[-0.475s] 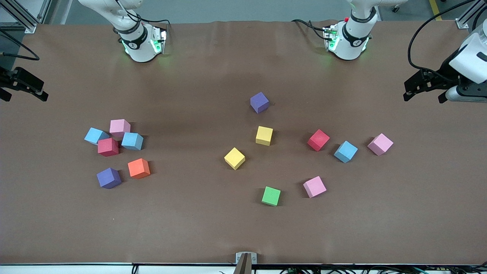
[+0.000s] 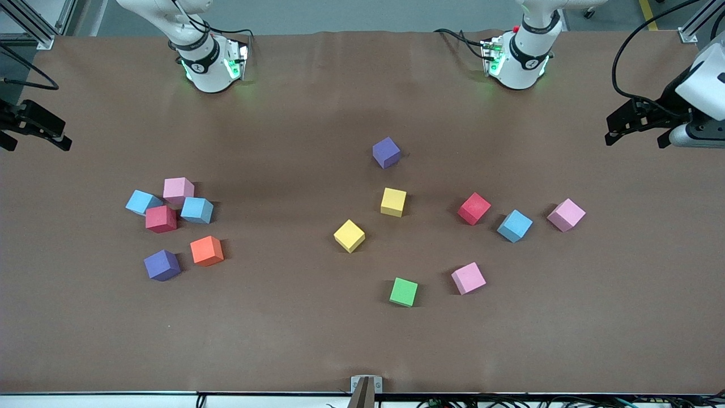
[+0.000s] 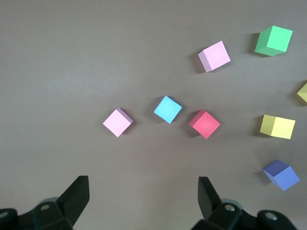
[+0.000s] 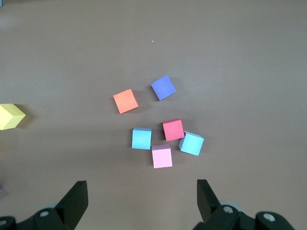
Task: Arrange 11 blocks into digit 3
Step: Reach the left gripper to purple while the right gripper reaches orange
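Clock directions are read from the front camera, centred on the middle of the table (image 2: 317, 340), with twelve toward my bases.

Nearest that camera, at about five o'clock, a green block (image 2: 403, 292) lies with a pink block (image 2: 468, 278) beside it, the two apart.

At about eight o'clock, toward my right arm's end, a purple block (image 2: 162, 265) and an orange block (image 2: 207, 251) sit just beside each other. Slightly farther from the camera is a tight huddle: a red block (image 2: 161, 219), two light blue blocks (image 2: 197, 210) (image 2: 141, 202) and a pink one (image 2: 178, 190), some of them touching.

Near the centre a yellow block (image 2: 349, 236) lies loose, with a second yellow block (image 2: 393, 202) at its one o'clock.

At about three o'clock, toward my left arm's end, a red block (image 2: 473, 208), a light blue block (image 2: 514, 225) and a pink block (image 2: 566, 215) form a loose row, none of them touching.

Farthest from the camera among the blocks, at twelve o'clock, is a lone purple block (image 2: 386, 152).

My left gripper (image 2: 634, 140) hovers over the table's edge at two o'clock. Its fingers are spread wide and hold nothing.

My right gripper (image 2: 37, 145) hovers over the edge at ten o'clock. Its fingers are likewise wide apart and empty.
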